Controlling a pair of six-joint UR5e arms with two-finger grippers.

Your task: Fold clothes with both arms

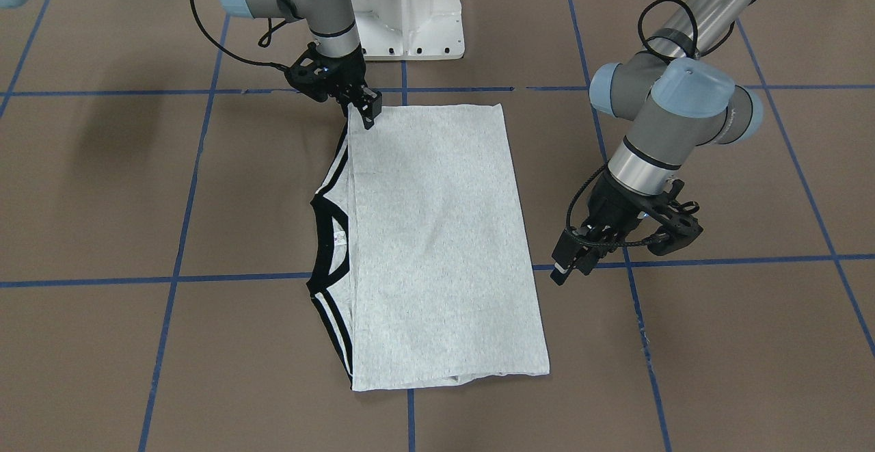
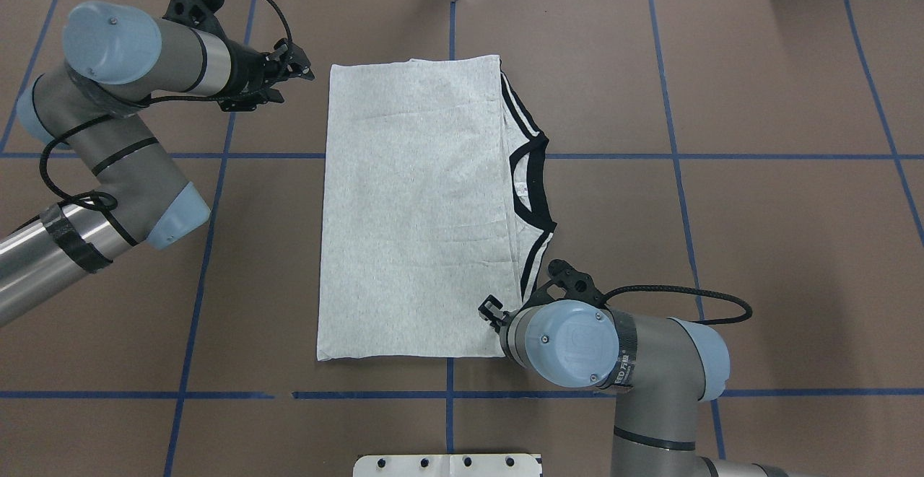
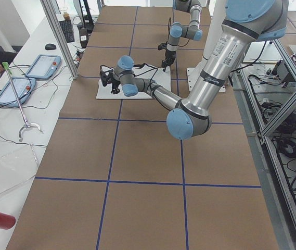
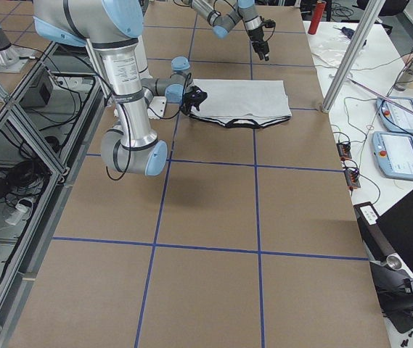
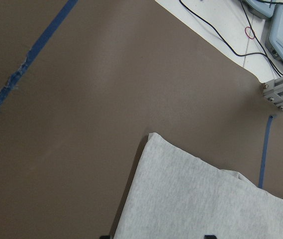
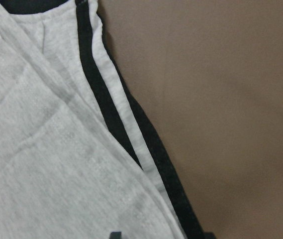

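Exterior front-facing: T-shirt (image 1: 437,247) folded flat (roughly rectangular); left gripper (image 1: 571,271), right gripper (image 1: 368,111) both spread wide, empty.

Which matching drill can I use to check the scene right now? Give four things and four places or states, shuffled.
1 T-shirt
2 collar
3 left gripper
4 right gripper

A open, off the cloth beside the shirt's far corner
B folded flat into a plain rectangle
C open, at the near corner on the collar side
D black-trimmed, poking out past the fold

Pairs: 1-B, 2-D, 3-A, 4-C
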